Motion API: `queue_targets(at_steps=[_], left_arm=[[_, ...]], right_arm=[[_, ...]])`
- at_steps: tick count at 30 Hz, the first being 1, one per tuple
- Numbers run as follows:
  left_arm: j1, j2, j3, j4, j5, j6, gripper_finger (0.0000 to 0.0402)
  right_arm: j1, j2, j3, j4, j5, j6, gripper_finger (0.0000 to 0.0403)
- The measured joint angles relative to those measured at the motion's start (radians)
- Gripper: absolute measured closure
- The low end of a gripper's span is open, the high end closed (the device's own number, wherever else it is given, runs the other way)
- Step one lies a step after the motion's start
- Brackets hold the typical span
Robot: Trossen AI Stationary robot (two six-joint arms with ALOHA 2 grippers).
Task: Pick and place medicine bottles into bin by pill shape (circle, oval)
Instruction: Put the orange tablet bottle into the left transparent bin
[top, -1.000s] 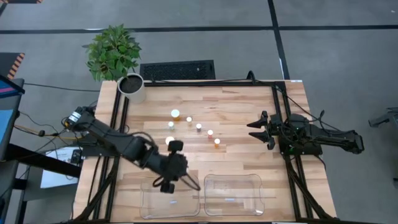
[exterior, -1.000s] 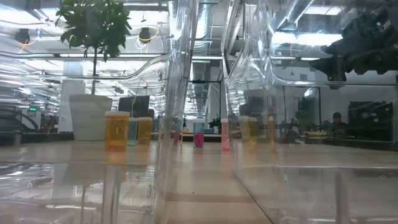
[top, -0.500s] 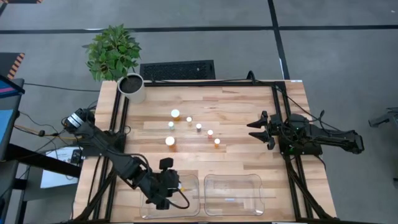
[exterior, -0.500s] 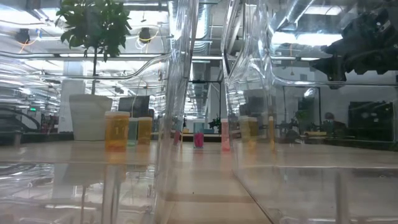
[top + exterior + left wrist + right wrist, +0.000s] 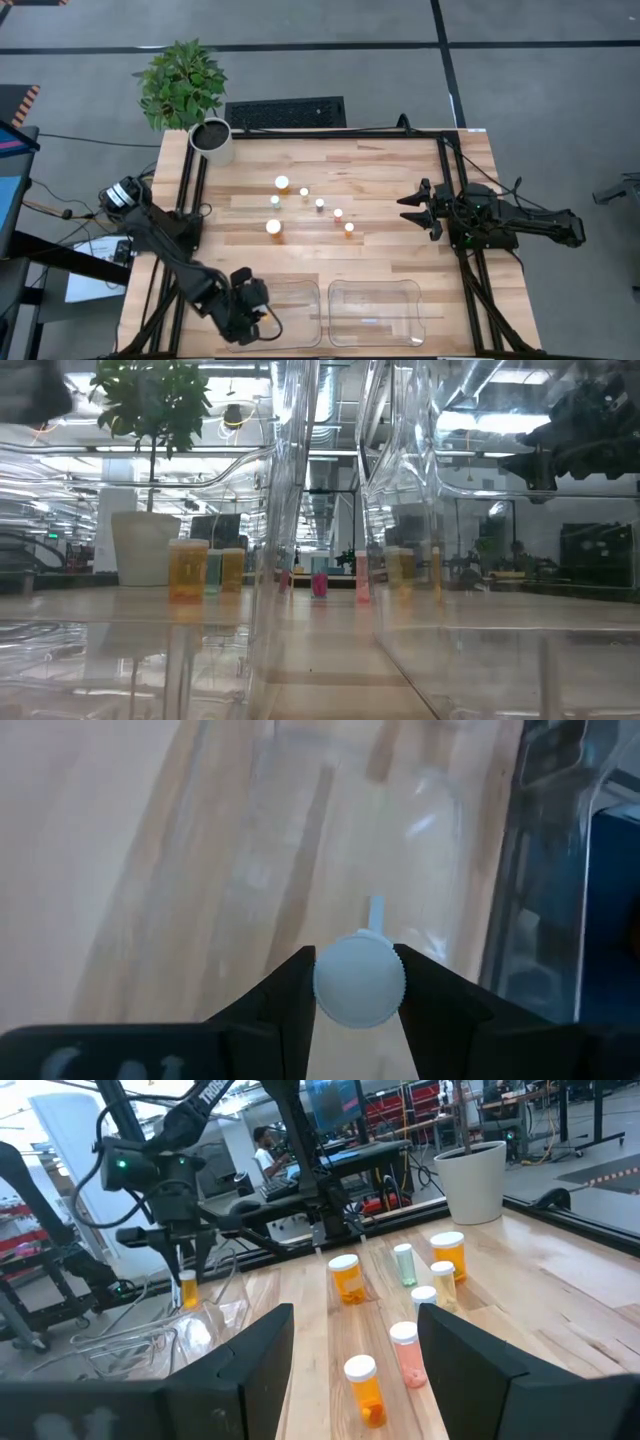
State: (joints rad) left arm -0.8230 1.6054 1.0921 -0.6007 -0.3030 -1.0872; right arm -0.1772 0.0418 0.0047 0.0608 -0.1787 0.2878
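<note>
Left wrist view: left gripper [image 5: 358, 982] jaws clamped on a white-capped bottle [image 5: 359, 980] over the left bin [image 5: 296, 292] at tabletop's 7 o'clock; next, lower and release; right gripper [image 5: 412, 208] jaws apart at 3 o'clock.

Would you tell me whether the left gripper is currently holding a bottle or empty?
Holding one. In the left wrist view the left gripper is shut on a white-capped bottle; the right wrist view shows that bottle hanging upright over the left clear bin.

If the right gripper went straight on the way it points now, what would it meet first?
Probably the nearest amber medicine bottle. The right gripper is open and points across the table at the cluster; that bottle stands roughly between its fingers' line, closest of the group. Depth is unclear, so it might pass just beside it.
</note>
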Motion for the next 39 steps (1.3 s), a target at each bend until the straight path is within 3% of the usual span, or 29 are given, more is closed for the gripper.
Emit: queue_targets(at_steps=[11, 16, 19, 27, 39], left_arm=[[-0.087, 0.014, 0.0, -0.037, -0.06, -0.109, 0.0284], [-0.076, 0.106, 0.014, -0.056, 0.001, -0.059, 0.0284], [-0.074, 0.17, 0.068, -0.095, 0.013, -0.011, 0.0284], [-0.098, 0.23, 0.279, -0.319, -0.1, -0.007, 0.0284], [-0.122, 0.232, 0.195, -0.295, -0.147, -0.123, 0.0284]], right_arm=[[0.0, 0.0, 0.0, -0.001, 0.0, 0.0, 0.0178], [0.0, 0.0, 0.0, -0.001, 0.0, 0.0, 0.0178], [0.0, 0.0, 0.0, -0.001, 0.0, 0.0, 0.0178], [0.0, 0.0, 0.0, -0.001, 0.0, 0.0, 0.0178], [0.0, 0.0, 0.0, -0.001, 0.0, 0.0, 0.0178]])
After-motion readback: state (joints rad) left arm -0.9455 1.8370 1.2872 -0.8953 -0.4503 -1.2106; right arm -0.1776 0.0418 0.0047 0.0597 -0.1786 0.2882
